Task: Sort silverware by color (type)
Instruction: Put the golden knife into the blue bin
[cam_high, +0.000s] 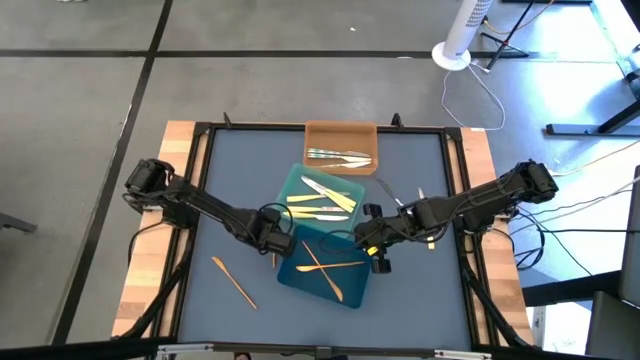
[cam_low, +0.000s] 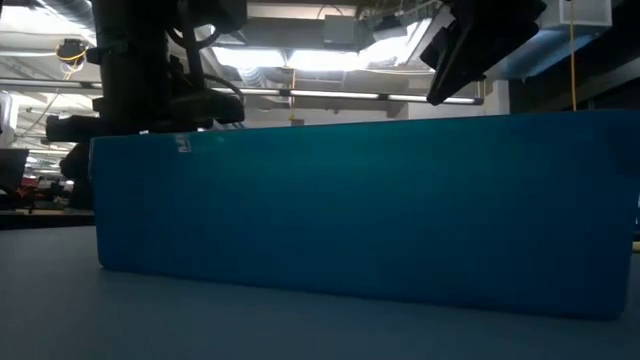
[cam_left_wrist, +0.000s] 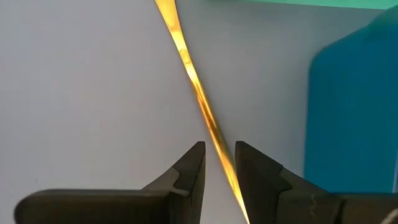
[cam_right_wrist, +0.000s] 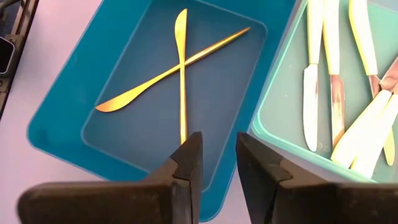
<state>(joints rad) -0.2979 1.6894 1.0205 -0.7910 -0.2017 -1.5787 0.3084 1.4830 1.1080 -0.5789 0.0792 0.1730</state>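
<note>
An orange utensil (cam_left_wrist: 193, 81) lies on the blue-grey table just left of the dark blue tray (cam_high: 300, 272). My left gripper (cam_left_wrist: 219, 149) hangs over it, pointing down, narrowly open, one finger on each side; I see no touch. In the high view only the utensil's near end (cam_high: 275, 258) shows below my left gripper (cam_high: 272, 238). My right gripper (cam_right_wrist: 217, 140) hovers over the blue tray (cam_right_wrist: 56, 134), open and empty, above two crossed orange utensils (cam_right_wrist: 171, 68). A further orange utensil (cam_high: 232, 280) lies on the table at the near left.
The teal-green tray (cam_high: 295, 185) with pale yellow utensils (cam_right_wrist: 329, 74) adjoins the blue tray's far side. The orange tray (cam_high: 340, 132) with silver utensils (cam_high: 338, 156) stands at the far edge. A slim grey utensil (cam_high: 388, 192) lies right of the teal tray. The blue tray's wall (cam_low: 360, 220) fills the low view.
</note>
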